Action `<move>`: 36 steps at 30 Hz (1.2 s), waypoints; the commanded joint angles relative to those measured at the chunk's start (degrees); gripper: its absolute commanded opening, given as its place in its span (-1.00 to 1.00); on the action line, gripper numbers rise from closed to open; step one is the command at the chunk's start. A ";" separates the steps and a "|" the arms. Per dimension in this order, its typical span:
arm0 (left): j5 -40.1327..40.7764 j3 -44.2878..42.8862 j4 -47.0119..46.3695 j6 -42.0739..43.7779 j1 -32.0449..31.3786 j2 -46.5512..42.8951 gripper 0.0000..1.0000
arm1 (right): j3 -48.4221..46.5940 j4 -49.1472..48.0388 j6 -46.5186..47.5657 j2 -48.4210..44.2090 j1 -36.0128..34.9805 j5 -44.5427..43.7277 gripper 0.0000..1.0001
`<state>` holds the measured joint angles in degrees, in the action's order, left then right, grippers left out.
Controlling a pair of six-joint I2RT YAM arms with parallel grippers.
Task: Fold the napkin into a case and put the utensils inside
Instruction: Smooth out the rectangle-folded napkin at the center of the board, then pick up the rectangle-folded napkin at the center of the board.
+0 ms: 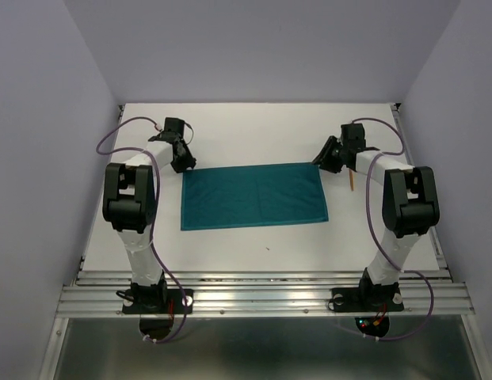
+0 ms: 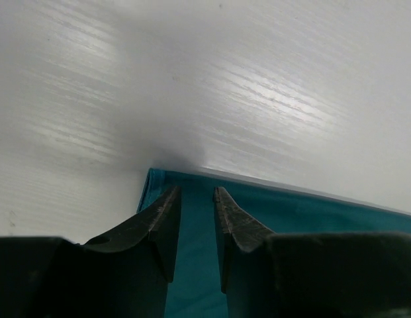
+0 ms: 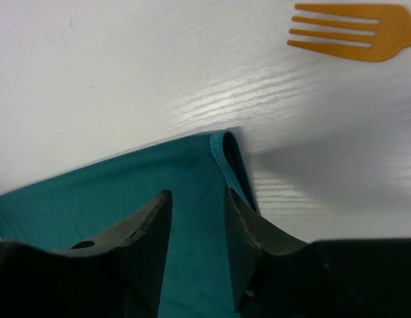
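Tabletop [image 1: 253, 127] is white and carries the napkin [image 1: 253, 198], which lies flat at centre as a wide teal rectangle between the two arms. The left gripper [image 2: 195, 193] sits over the cloth's far left corner, jaws parted by a narrow gap with teal fabric visible between them. The right gripper [image 3: 197, 197] sits over the far right corner, jaws likewise narrowly parted. An orange fork [image 3: 364, 36] lies on bare table near that corner, apart from the cloth.

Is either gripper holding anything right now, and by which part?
Nothing is held. The left gripper and right gripper stand open over the two far corners of the napkin.
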<state>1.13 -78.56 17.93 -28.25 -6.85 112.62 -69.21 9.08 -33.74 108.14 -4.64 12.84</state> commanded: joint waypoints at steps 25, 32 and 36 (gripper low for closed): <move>1.69 12.28 5.01 2.33 -2.12 -17.43 -0.14 | 8.75 14.12 12.38 -8.74 -6.51 -8.53 0.04; -2.97 14.58 3.87 1.97 2.98 -16.99 -0.11 | 8.30 14.39 11.85 -7.77 -7.75 -10.47 0.00; -3.24 16.60 3.69 2.49 5.00 -17.70 0.07 | 8.74 14.39 11.59 -8.03 -7.75 -11.17 -0.06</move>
<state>-0.84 -63.61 21.98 -26.22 -2.96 97.23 -60.16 22.28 -22.06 99.81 -11.77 3.03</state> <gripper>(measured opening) 0.503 0.481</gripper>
